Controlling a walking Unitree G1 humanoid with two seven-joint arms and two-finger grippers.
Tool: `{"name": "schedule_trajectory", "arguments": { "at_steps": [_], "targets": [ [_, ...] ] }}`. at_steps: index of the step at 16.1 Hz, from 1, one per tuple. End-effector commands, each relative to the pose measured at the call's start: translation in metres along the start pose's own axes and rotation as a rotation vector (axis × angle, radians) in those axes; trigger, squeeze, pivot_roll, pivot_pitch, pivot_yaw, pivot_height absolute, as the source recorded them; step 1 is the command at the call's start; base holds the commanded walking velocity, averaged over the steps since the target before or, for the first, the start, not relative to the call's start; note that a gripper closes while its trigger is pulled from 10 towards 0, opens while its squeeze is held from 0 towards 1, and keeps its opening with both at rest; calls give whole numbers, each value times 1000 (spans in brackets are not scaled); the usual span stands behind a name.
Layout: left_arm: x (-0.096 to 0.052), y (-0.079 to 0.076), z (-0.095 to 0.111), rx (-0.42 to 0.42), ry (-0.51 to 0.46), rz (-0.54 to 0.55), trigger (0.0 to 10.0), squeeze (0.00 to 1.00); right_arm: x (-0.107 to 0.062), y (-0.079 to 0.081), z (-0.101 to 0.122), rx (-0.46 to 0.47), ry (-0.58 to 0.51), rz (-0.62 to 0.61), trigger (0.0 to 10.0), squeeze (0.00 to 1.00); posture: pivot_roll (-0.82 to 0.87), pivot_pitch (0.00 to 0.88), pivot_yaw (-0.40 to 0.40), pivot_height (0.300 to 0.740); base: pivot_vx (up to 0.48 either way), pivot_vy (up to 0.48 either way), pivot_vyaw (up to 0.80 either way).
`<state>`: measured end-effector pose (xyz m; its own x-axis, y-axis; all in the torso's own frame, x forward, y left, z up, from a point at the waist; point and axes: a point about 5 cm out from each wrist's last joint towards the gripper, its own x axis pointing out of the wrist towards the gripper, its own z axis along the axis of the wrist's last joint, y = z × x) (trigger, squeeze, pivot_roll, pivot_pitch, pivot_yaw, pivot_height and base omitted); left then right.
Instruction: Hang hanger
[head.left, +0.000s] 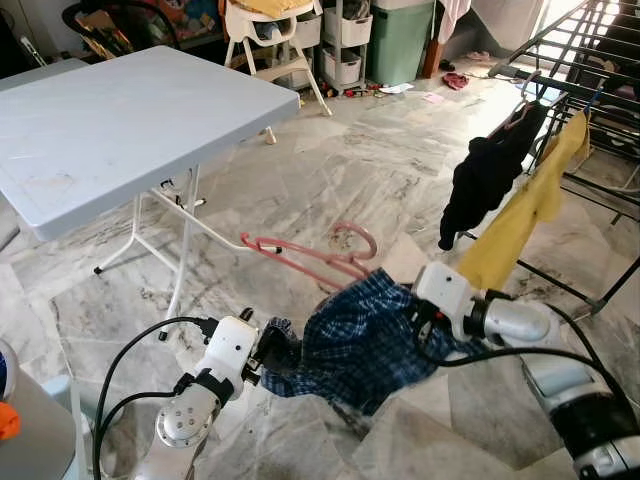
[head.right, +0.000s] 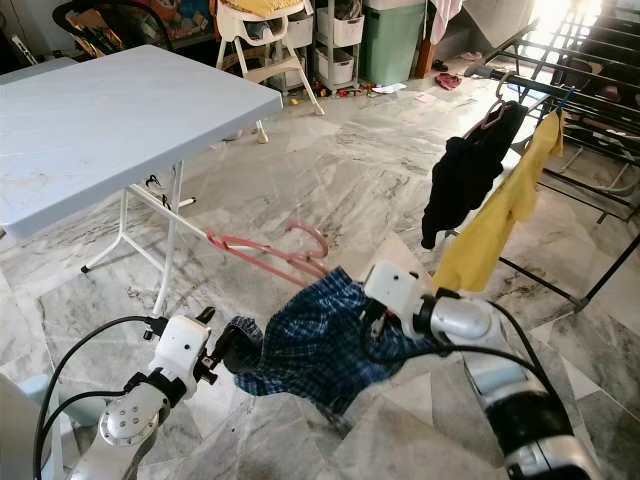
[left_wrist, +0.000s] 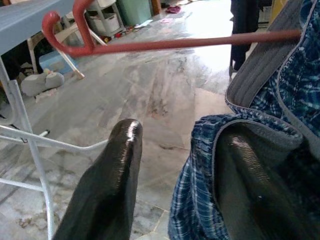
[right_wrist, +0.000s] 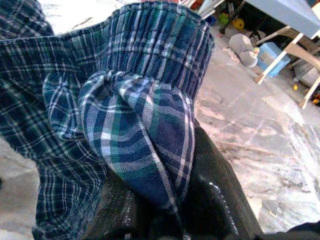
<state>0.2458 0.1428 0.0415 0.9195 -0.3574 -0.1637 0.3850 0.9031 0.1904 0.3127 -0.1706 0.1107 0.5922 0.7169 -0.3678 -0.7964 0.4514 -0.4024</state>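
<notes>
Blue plaid shorts (head.left: 360, 340) hang above the floor between my two grippers. A pink hanger (head.left: 320, 262) sticks out of the cloth toward the table, its hook (head.left: 365, 238) curling upward; its bar (left_wrist: 175, 44) crosses the left wrist view. My left gripper (head.left: 272, 355) is at the shorts' left edge and open. One finger (left_wrist: 110, 185) is bare, the other (left_wrist: 255, 190) sits inside the grey-lined waistband. My right gripper (head.left: 420, 320) is shut on a fold of the plaid cloth (right_wrist: 130, 110), which covers most of its fingers (right_wrist: 215, 200).
A drying rack (head.left: 590, 90) stands at the right with a black garment (head.left: 485, 175) and a yellow garment (head.left: 525, 205) hanging on it. A white folding table (head.left: 120, 120) stands to the left. A high chair and storage boxes line the back. Marble floor lies between.
</notes>
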Motion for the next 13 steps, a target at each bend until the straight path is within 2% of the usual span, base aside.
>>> {"name": "schedule_trajectory", "arguments": {
  "at_steps": [1,3,5,9,11,12,13],
  "targets": [
    [0,7,-2,-130,17,94,10000,1000,3,-6,8,-34,-33,-40,10000,0,-31,0,15,740,0,0,0],
    [-2,28,-12,-231,99,350,10000,1000,12,-9,15,-46,-85,-135,10000,0,-31,0,14,740,0,0,0],
    [-4,26,-20,-121,169,298,10000,1000,16,-8,18,-37,-109,-171,10000,0,-29,0,15,740,0,0,0],
    [-4,3,-26,-195,233,106,10000,1000,19,-5,17,-44,-126,-219,10000,0,-35,0,25,740,0,0,0],
    [1,-9,-11,-174,133,-12,10000,1000,21,-5,18,-45,-126,-234,10000,0,-37,0,28,740,0,0,0],
    [3,-14,-1,-115,70,-68,10000,1000,22,-4,17,-48,-123,-235,10000,0,-36,0,29,740,0,0,0],
    [5,-13,6,-73,23,-74,10000,1000,23,-2,16,-55,-118,-225,10000,0,-37,0,29,740,0,0,0]
  ]
}}
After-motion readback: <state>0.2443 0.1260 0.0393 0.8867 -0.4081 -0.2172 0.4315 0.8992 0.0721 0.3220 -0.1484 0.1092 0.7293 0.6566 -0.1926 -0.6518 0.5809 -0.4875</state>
